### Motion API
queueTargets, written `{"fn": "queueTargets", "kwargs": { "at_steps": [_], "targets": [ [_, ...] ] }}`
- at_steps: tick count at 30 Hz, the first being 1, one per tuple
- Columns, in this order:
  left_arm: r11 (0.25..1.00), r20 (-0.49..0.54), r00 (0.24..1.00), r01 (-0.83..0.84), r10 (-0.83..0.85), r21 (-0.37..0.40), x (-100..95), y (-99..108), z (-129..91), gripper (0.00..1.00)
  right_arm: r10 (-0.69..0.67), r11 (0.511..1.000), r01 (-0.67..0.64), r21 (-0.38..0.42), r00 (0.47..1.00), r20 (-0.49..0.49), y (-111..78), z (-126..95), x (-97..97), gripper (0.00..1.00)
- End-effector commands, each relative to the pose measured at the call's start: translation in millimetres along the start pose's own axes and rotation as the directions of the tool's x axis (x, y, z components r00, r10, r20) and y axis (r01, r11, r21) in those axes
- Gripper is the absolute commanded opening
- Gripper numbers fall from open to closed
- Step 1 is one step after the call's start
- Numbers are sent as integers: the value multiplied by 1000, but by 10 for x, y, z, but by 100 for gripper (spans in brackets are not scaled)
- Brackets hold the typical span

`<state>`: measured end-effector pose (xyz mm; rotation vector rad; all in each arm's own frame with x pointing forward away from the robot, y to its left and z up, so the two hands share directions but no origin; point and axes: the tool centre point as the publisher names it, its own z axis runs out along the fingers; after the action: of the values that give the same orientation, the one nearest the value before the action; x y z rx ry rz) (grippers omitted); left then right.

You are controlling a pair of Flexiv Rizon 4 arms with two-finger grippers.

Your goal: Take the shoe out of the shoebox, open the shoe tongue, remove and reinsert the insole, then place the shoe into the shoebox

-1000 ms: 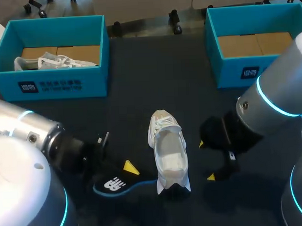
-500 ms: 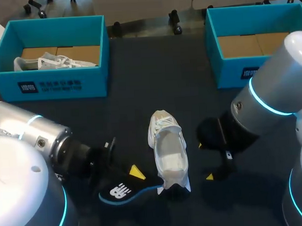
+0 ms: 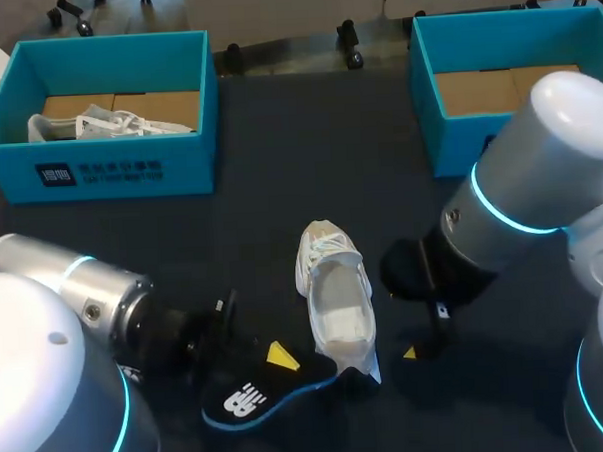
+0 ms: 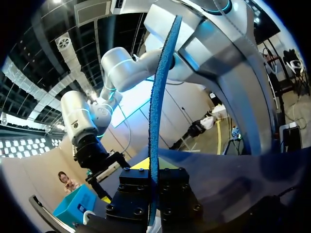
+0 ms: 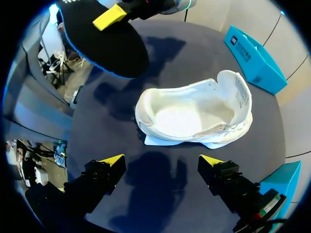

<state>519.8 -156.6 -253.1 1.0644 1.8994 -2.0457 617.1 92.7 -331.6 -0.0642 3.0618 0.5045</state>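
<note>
Dark matte table point(image 3: 280, 187) surface carries two teal shoeboxes at its far side: the left shoebox point(image 3: 99, 175) holds a second white shoe point(image 3: 107, 124) on cardboard, and the right shoebox point(image 3: 478, 143) shows only cardboard.

**Position.** The task shoe point(image 3: 335, 310) stands upright on the table between the arms, toe toward the boxes and heel toward the robot. The left gripper point(image 3: 277, 359) is clamped on the insole point(image 3: 259, 393), which it holds off the table beside the heel. The right gripper point(image 5: 162, 161) is spread wide and empty, low over the table beside the shoe.

**Step in hand (judged).** Reinsertion of the insole.

1. Turn the insole so that its long axis matches the shoe's and its toe end leads.
2. Enter at the collar at a shallow downward angle and slide it toward the toe.
3. Steady the shoe's heel or side wall with the right gripper. The shoe looks light and is likely to skid on the smooth surface.
4. Release only once the heel end lies flat.

**Materials.** The insole is a thin sheet, black-faced with a bright blue edge. Seen edge-on in the left wrist view it bows slightly, so it will probably flex or buckle if pushed end-on. The shoe's upper is soft white fabric with a pale interior and a wide, open mouth.
</note>
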Motion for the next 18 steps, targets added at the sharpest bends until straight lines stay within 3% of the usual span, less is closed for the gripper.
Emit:
{"fn": "queueTargets", "kwargs": {
  "at_steps": [1,18],
  "targets": [
    [1000,16,1000,-16,16,5,12,60,75,0,2,1000,-2,-1,1000,0,21,112,-29,100],
    [998,34,998,-61,61,-18,-13,163,243,0,10,1000,-10,-10,1000,-5,32,137,-27,100]
  ]
}}
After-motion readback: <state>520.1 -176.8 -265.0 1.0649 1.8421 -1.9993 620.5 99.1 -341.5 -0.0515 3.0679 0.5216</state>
